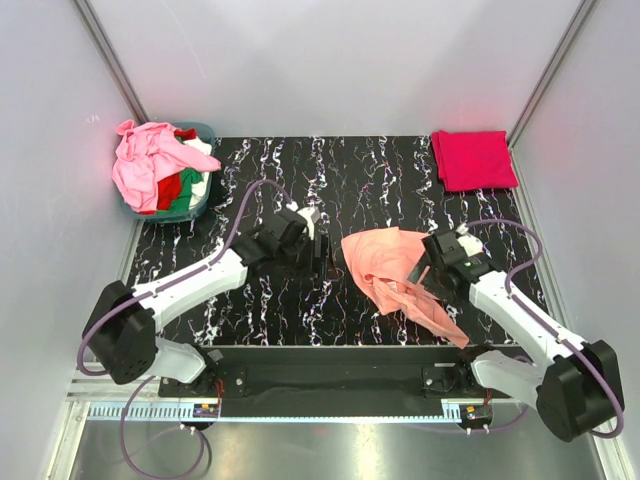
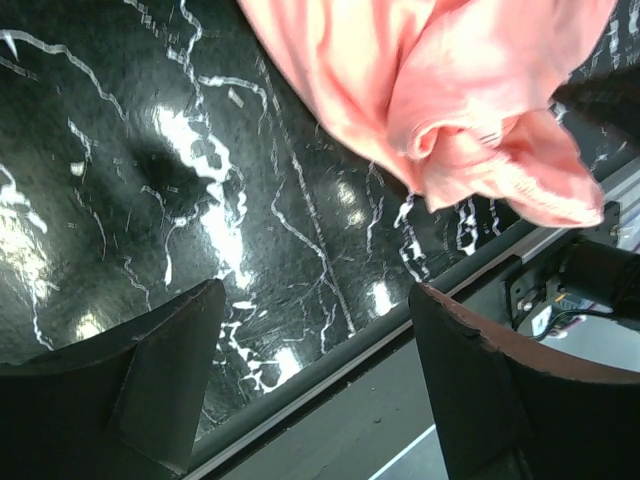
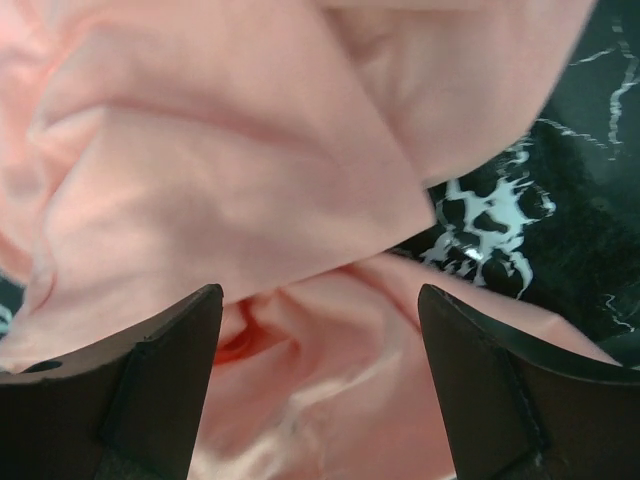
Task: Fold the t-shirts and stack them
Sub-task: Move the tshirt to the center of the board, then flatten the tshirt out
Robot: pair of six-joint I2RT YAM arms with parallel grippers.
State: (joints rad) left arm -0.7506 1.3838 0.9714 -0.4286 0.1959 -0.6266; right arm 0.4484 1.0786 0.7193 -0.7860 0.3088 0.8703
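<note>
A salmon-orange t-shirt (image 1: 395, 268) lies crumpled on the black marble table (image 1: 300, 180), between the two arms. My left gripper (image 1: 324, 258) is just left of it, open and empty. In the left wrist view the gripper (image 2: 318, 300) has only the table between its fingers, and the shirt (image 2: 450, 90) lies ahead. My right gripper (image 1: 426, 272) hangs over the shirt's right side. In the right wrist view it (image 3: 320, 295) stands open above the folds (image 3: 250, 180), gripping nothing. A folded crimson-pink t-shirt (image 1: 473, 158) lies at the back right.
A teal tub (image 1: 200, 205) at the back left holds light pink (image 1: 145, 160), red, green and white shirts. Grey walls close in the left, back and right sides. The table's near edge and a metal rail (image 2: 330, 385) run just beneath the left gripper.
</note>
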